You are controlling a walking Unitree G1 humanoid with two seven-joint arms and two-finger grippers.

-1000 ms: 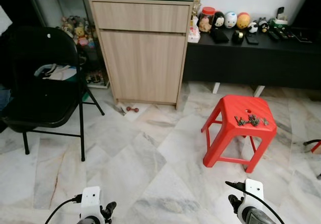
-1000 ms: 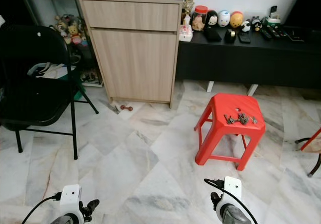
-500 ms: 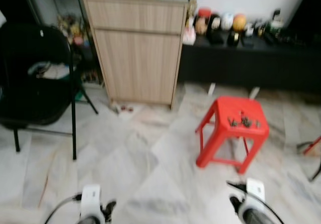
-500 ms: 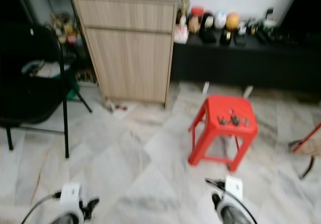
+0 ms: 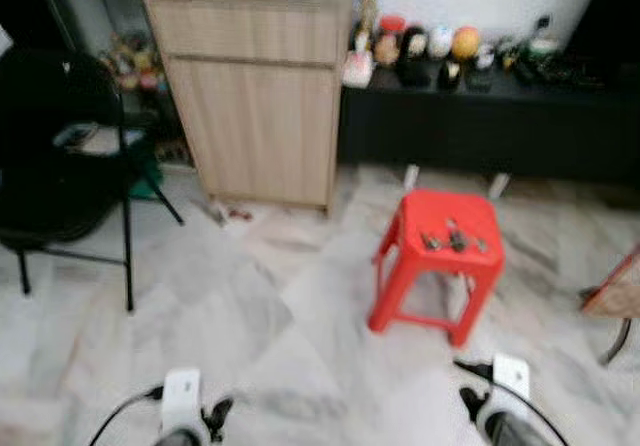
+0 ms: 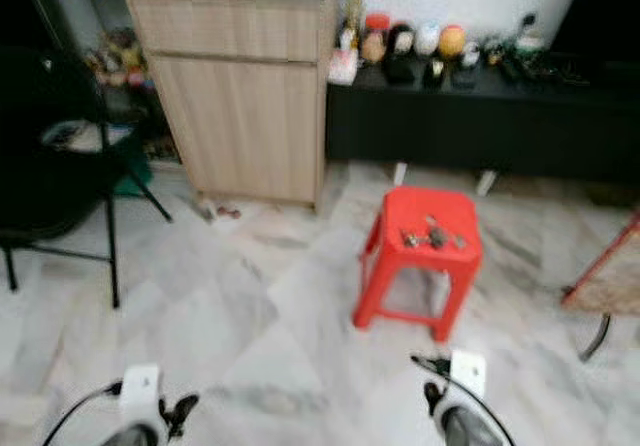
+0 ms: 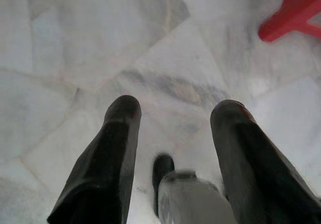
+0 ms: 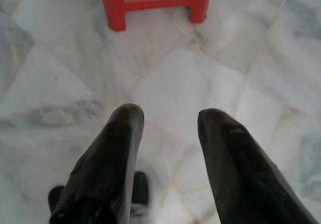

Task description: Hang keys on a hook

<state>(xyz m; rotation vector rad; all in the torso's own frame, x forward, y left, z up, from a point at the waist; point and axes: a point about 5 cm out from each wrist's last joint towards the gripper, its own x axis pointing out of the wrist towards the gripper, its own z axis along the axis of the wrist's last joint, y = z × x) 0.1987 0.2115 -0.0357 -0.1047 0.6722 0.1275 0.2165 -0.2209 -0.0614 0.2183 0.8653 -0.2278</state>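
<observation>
The keys [image 5: 451, 237] lay in a small dark cluster on the flat seat of the red stool [image 5: 436, 265], right of centre in the head views and well apart from both arms. Nothing had lifted them yet, so the robot likely needed to close in on the stool. No hook could be made out in the blurred frames.

The left gripper [image 7: 173, 128] and the right gripper [image 8: 165, 136] hung low at the bottom edge of the head views, each pointing down at the marble floor [image 5: 250, 316]. Both were released, fingers spread with bare floor between them, gripping nothing. That posture suited walking, not reaching.

The stool looked like moulded plastic, glossy, with splayed legs and a cross rail that showed near the top of the right wrist view. The floor was pale polished stone with grey veining, laid in diagonal tiles. At upper centre stood a wooden cabinet [image 5: 255, 96] with a matte, light grain. To its right ran a low black bench [image 5: 500, 126] carrying small rounded figurines. A black folding chair [image 5: 60, 166] on thin metal legs stood at the left
</observation>
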